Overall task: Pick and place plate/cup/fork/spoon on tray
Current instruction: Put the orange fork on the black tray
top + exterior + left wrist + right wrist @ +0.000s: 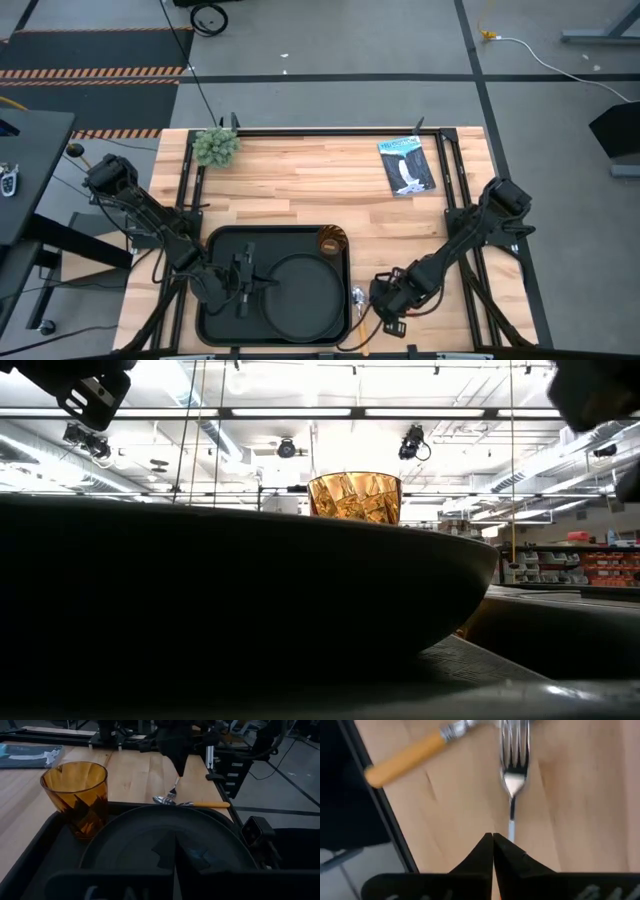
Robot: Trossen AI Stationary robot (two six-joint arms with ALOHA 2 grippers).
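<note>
Black and rectangular, the large rimmed tray [215,245] lies at the near edge of the pale wooden table [300,180], and it already carries two of the four items. The round matte black plate [305,295] rests flat in its right half, and the small translucent amber tumbler, the cup [332,240], stands upright in the tray's far right corner, just beside the plate's rim.

Over the tray's left half hangs the left gripper [243,285], fingers pressed together and holding nothing.

Just off the tray's right rim, on bare wood, is the right gripper [179,767], its dark fingers [512,852] closed to a point just above the thin handle of the slim silver-tined fork [512,762]. In the left wrist view the fork lies flat on the table beneath that gripper. Beside it lies the spoon [192,804], with a shiny oval bowl and bright orange handle, flat on the wood and ungripped.

Judged from this layout, the task stands about half complete: plate and cup placed, fork still on the table, not yet grasped, spoon untouched.

Farther back lie a printed booklet [407,165] and a small green plant [215,146].
</note>
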